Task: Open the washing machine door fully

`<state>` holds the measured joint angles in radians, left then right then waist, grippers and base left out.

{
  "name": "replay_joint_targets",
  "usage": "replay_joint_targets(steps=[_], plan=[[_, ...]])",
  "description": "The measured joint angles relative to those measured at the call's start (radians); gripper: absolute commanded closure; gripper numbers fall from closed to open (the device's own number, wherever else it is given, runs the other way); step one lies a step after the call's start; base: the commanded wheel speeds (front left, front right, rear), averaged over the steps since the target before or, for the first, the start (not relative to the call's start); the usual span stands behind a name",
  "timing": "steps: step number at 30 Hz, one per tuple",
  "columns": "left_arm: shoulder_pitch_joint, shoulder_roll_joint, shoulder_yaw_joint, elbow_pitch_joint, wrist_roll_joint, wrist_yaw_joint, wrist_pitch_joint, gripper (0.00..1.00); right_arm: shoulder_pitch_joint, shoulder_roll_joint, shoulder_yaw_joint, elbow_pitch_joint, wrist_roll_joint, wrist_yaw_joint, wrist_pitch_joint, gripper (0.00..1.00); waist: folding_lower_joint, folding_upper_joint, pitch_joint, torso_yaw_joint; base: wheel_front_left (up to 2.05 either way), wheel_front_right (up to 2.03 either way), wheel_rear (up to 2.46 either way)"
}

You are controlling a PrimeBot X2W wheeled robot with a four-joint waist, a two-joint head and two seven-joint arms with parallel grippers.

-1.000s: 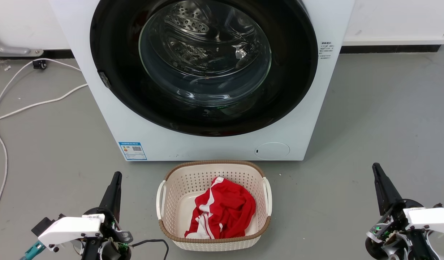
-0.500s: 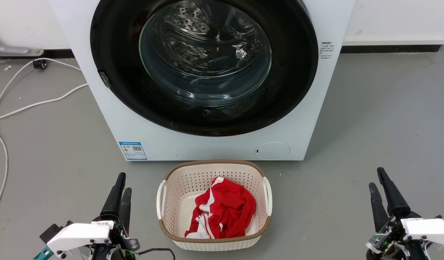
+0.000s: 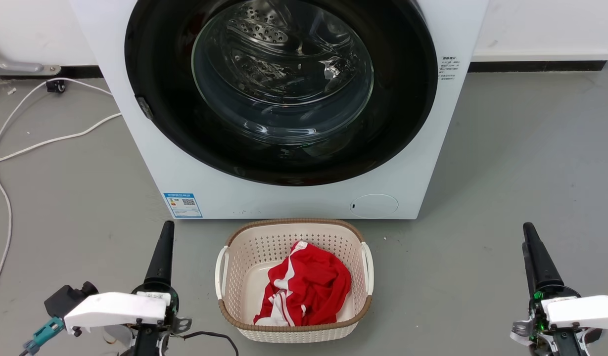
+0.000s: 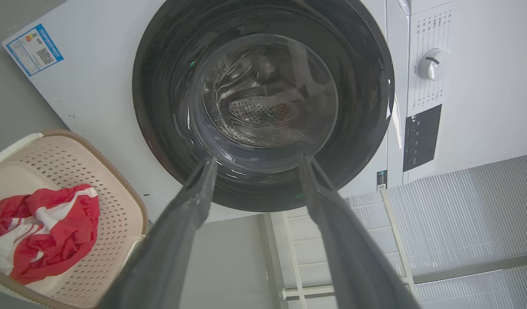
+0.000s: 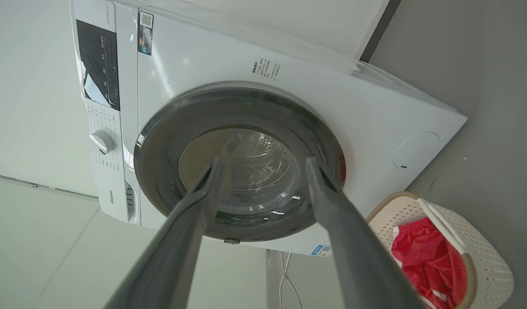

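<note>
Washing machine door closed; left jaws, right jaws spread.

Black door, red-white striped cloth

Washing machine stands on the floor, back to the wall. Washing machine door sits flush in its front and spans nearly the full width. Control strip is above the door, with the dial left of the display panel. Below the door, the label is at the front's lower left and the small round flap at its lower right. Laundry basket is on the floor just in front of the machine, centred, with a garment lying in it. Left gripper is left of the basket and near it. Right gripper is well off to the basket's right. Both point toward the machine and are apart from it. Cables run across the floor left of the machine.
</note>
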<state>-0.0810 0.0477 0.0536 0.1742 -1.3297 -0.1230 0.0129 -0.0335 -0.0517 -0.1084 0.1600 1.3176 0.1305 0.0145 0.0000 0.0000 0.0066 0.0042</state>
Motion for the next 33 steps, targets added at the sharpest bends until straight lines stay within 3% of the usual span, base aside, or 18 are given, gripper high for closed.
replay_joint_targets(steps=[14,33], plan=[[0.000,0.000,-0.085,-0.021,0.322,0.053,-0.053,0.00,0.039,0.000,0.030,-0.072,-0.365,0.000,-0.051,0.00,0.0000,0.0000,-0.002,0.002,0.00,0.00,0.00],[-0.004,0.001,-0.154,-0.018,0.631,0.097,-0.115,0.00,0.075,0.000,0.064,-0.115,-0.679,0.000,-0.114,0.00,0.0000,0.0000,-0.001,0.009,0.00,0.00,0.00]])
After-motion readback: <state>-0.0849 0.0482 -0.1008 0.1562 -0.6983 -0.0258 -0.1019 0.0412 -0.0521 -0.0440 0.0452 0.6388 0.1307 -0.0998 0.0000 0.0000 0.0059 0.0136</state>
